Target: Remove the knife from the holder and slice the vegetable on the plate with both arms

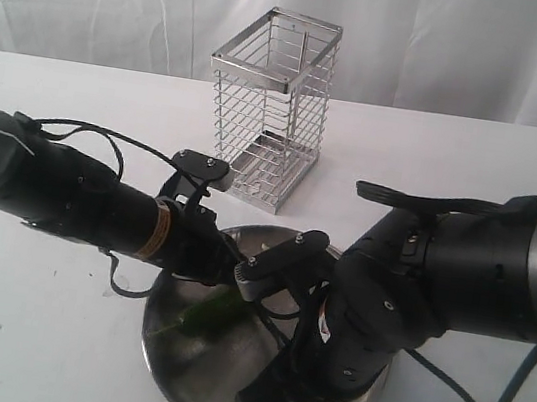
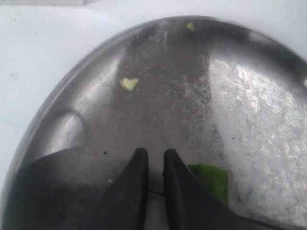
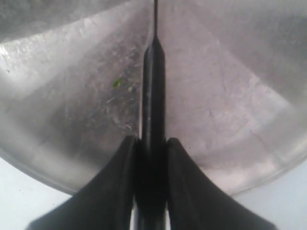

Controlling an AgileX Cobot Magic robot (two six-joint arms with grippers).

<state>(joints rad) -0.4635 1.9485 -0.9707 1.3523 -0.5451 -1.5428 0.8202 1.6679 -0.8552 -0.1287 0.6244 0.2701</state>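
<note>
Clamps right tool [image 3: 152,140] on slim knife [image 3: 152,86] at rounded black handle, above scratched, dull steel plate [image 3: 72,96]; holds left tool [image 2: 155,152] barely parted beside smooth green vegetable [image 2: 211,179]; cannot tell if gripping.

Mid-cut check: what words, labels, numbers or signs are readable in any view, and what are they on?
No text is readable in any view.
Red and white sticker on the right arm: too small and blurred to read.
Tan band on the left arm: no lettering can be made out.
Plate, holder, knife: no markings visible.
</note>
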